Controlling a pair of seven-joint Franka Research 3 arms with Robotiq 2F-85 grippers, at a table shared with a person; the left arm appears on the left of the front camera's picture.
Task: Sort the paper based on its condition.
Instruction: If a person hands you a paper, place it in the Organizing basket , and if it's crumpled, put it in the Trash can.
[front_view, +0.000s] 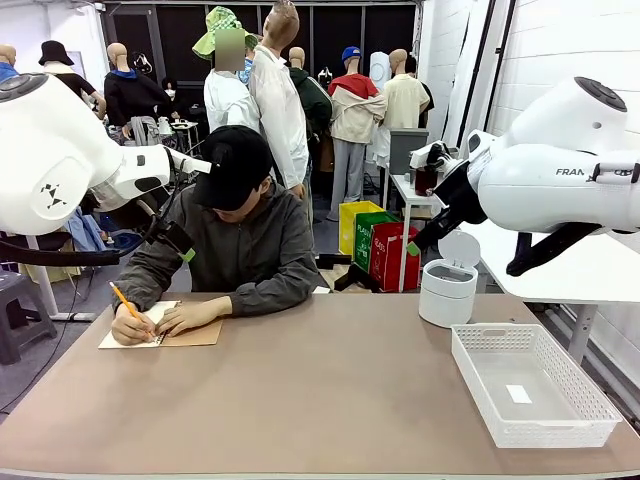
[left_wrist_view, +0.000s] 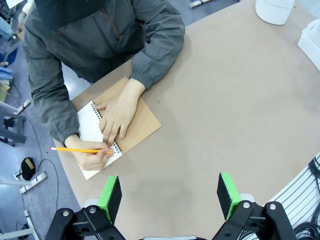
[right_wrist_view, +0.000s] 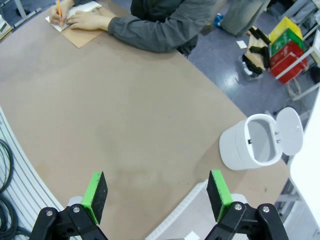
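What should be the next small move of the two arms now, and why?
Probably wait, with the left gripper and the right gripper open above the table. The paper lies bound in the spiral notebook; the person's hand rests on it and a pencil writes there. Nothing is free to pick.

Brown counter (front_view: 330, 390): open spiral notebook (front_view: 197, 336) laid at far left; white round bin (front_view: 446, 295), lid raised, set far right; white mesh basket (front_view: 555, 432) placed near right.
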